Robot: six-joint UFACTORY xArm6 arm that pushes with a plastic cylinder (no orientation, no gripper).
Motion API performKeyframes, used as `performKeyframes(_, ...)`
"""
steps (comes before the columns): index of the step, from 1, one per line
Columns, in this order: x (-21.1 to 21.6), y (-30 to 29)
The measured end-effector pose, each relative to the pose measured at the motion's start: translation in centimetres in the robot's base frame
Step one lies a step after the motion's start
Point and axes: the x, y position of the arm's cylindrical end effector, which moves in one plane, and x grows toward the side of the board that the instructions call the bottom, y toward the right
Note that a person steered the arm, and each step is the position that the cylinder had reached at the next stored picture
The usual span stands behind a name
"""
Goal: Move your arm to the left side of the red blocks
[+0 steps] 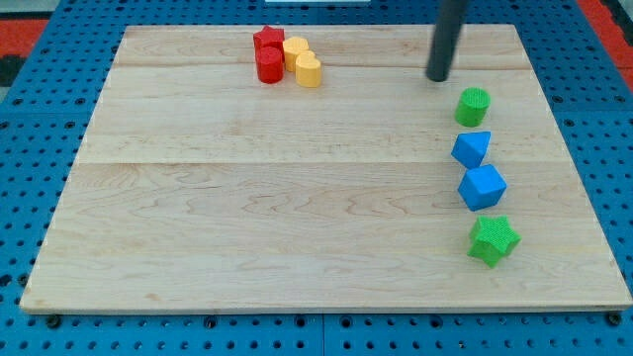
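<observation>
One upright rod, my tip just above-left of the green cylinder; red blocks well apart leftward.

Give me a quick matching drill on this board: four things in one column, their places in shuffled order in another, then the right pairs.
Things:
1. red star block
2. green star block
3. yellow heart block
4. my tip

Places:
A. lowest in the column at the view's right
B. near the view's top, up and left of the green cylinder
C. farthest toward the view's top in the red-and-yellow cluster
D. right end of that cluster

Pairs: 1-C, 2-A, 3-D, 4-B
</observation>
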Motion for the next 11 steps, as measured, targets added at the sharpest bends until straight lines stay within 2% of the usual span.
performKeyframes(1, 3.2, 2.6)
performKeyframes(2, 5.2, 0.5)
performKeyframes(3, 5.1, -0.7)
performKeyframes(4, 1.2, -0.9)
performKeyframes(5, -1.0, -3.1)
performKeyframes(7, -2.7, -5.5)
performKeyframes(8, -1.7, -7.4)
performKeyframes(10, 3.8, -19.3)
performKeyframes(11, 4.6, -27.2)
